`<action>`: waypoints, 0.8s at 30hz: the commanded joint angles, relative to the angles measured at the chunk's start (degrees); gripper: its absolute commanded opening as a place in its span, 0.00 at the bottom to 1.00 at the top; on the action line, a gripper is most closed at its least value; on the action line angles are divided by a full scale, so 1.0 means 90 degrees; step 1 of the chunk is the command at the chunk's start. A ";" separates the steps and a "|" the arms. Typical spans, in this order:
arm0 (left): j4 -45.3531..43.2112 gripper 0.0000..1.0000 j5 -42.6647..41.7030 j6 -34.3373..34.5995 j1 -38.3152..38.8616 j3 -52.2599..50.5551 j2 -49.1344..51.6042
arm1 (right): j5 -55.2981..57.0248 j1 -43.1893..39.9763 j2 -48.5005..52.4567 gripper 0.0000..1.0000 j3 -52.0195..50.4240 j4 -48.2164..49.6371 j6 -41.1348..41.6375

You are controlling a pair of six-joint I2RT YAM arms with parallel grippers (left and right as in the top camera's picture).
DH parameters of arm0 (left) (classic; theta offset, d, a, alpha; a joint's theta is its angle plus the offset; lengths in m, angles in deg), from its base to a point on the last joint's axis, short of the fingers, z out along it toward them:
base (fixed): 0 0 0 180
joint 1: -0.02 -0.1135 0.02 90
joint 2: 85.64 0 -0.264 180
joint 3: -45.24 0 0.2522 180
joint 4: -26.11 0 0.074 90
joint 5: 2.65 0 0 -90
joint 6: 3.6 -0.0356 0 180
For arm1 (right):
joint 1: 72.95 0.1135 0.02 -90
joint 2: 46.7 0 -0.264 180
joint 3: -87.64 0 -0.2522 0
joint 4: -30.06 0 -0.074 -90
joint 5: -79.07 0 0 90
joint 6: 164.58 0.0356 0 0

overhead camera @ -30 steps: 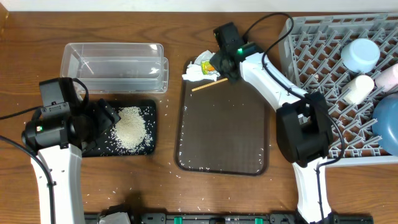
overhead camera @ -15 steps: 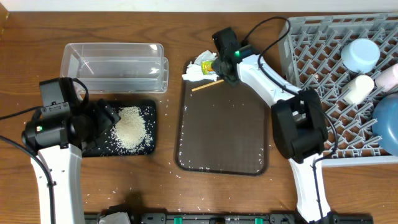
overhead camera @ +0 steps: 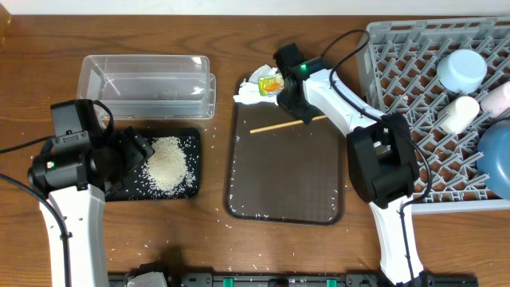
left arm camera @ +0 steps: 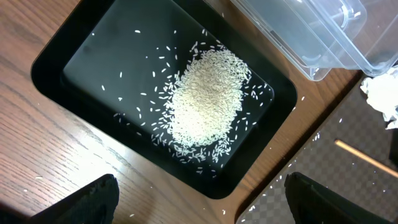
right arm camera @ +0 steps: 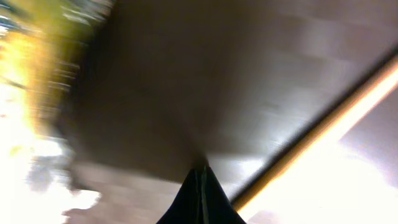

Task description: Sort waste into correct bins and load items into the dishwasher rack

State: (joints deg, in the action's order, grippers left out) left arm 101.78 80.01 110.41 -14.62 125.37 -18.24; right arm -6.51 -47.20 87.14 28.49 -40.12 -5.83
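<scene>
Right arm stretched forward and low, right gripper (right arm camera: 200, 186) pressed together beside the chopstick (overhead camera: 271, 126). Left gripper (left arm camera: 208, 202) spread wide, hovering over the black tray (left arm camera: 74, 56).

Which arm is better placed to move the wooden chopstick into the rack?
Right. The right fingers are at the chopstick on the brown tray, beside the rack. The left fingers hang over the black tray of rice, across the table.
</scene>
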 commanded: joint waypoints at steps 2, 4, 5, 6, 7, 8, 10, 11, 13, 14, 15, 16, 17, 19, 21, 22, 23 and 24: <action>0.0024 0.88 0.0010 -0.0015 -0.0039 0.0080 0.0002 | 0.0007 -0.0121 -0.0415 0.01 -0.0073 -0.0323 -0.0442; 0.0024 0.88 0.0010 -0.0015 -0.0039 0.0080 0.0002 | 0.0010 -0.0083 -0.0692 0.01 -0.0073 -0.0204 -0.1375; 0.0024 0.88 0.0010 -0.0015 -0.0039 0.0080 0.0002 | 0.0007 -0.0061 -0.0850 0.01 -0.0073 -0.0129 -0.1902; 0.0024 0.89 0.0010 -0.0012 -0.0039 0.0080 0.0002 | 0.0007 -0.0046 -0.0976 0.01 -0.0073 -0.0107 -0.2239; 0.0024 0.89 0.0010 -0.0012 -0.0039 0.0080 0.0002 | 0.0010 -0.0029 -0.1103 0.03 -0.0073 -0.0107 -0.2569; 0.0024 0.88 0.0010 -0.0012 -0.0039 0.0080 0.0002 | 0.0007 -0.0024 -0.1207 0.07 -0.0073 -0.0119 -0.2829; 0.0024 0.88 0.0010 -0.0012 -0.0039 0.0080 0.0002 | 0.0007 -0.0022 -0.1401 0.14 -0.0073 -0.0250 -0.2982; 0.0024 0.88 0.0010 -0.0012 -0.0039 0.0080 0.0002 | -0.0027 -0.0022 -0.1462 0.16 -0.0073 -0.0325 -0.2951; 0.0024 0.89 0.0010 -0.0015 -0.0039 0.0080 0.0002 | -0.0318 -0.0019 -0.1532 0.41 -0.0073 -0.0457 -0.2798; 0.0024 0.88 0.0010 -0.0012 -0.0039 0.0080 0.0002 | -0.0563 -0.0019 -0.1547 0.58 -0.0073 -0.0495 -0.2669; 0.0024 0.88 0.0010 -0.0015 -0.0039 0.0080 0.0002 | -0.0918 -0.0019 -0.1547 0.84 -0.0073 -0.0522 -0.2467; 0.0024 0.88 0.0010 -0.0015 -0.0039 0.0080 0.0002 | -0.1265 -0.0017 -0.1537 0.89 -0.0078 -0.0522 -0.2283; 0.0024 0.88 0.0010 -0.0015 -0.0039 0.0080 0.0002 | -0.1532 0.0000 -0.1532 0.89 -0.0085 -0.0529 -0.2059; 0.0024 0.88 0.0010 -0.0015 -0.0039 0.0080 0.0002 | -0.1511 0.0063 -0.1525 0.90 -0.0104 -0.0551 -0.1554; 0.0024 0.88 0.0010 -0.0012 -0.0039 0.0080 0.0002 | -0.0733 0.0185 -0.1508 0.91 -0.0121 -0.0692 -0.0619; 0.0024 0.88 0.0010 -0.0015 -0.0039 0.0080 0.0002 | -0.0313 0.0260 -0.1494 0.91 -0.0126 -0.0804 -0.0095; 0.0024 0.88 0.0010 -0.0012 -0.0039 0.0080 0.0002 | -0.0061 0.0325 -0.1462 0.90 -0.0126 -0.0896 0.0308; 0.0024 0.88 0.0010 -0.0015 -0.0039 0.0080 0.0002 | 0.0097 0.0403 -0.1430 0.88 -0.0126 -0.0988 0.0670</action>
State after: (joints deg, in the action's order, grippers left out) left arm 101.78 80.01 110.41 -14.62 125.37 -18.24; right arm -12.39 -46.12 73.20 27.73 -47.77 -14.31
